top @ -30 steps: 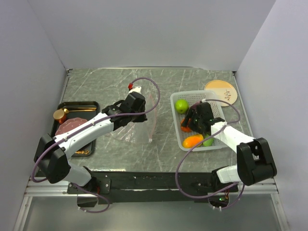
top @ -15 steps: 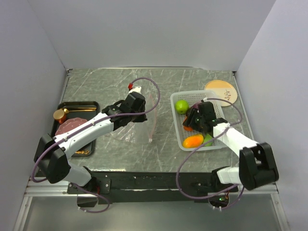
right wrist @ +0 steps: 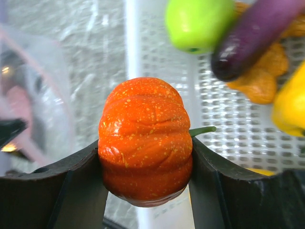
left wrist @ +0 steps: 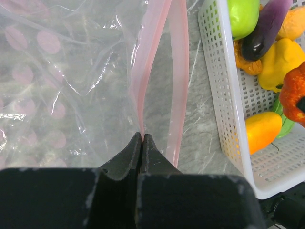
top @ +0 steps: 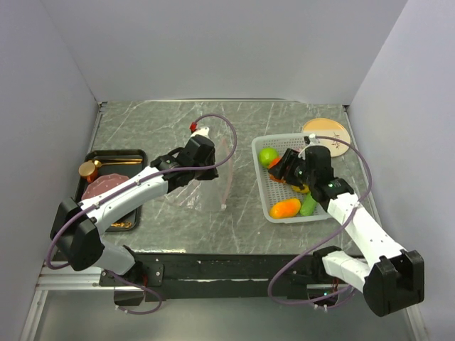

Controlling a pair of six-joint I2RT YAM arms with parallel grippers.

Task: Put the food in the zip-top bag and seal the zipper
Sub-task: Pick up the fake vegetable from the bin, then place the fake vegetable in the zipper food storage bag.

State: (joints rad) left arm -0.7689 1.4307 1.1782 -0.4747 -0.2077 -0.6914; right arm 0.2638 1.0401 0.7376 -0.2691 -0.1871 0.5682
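Right wrist: tomato (right wrist: 144,136) in right gripper (right wrist: 145,145)

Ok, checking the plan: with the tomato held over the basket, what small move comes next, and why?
Probably carry the tomato left toward the bag. The right fingers grip it above the basket, and the left fingers pinch one pink edge, so the mouth looks parted.

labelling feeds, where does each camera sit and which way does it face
Top external: above and behind, looking down at the table; left arm and right arm show.
Left wrist: past the left gripper, shut on the zip-top bag, toward the basket.
Right wrist: past the right gripper, holding the tomato, down at the basket.
Both wrist views share lime and eggplant.
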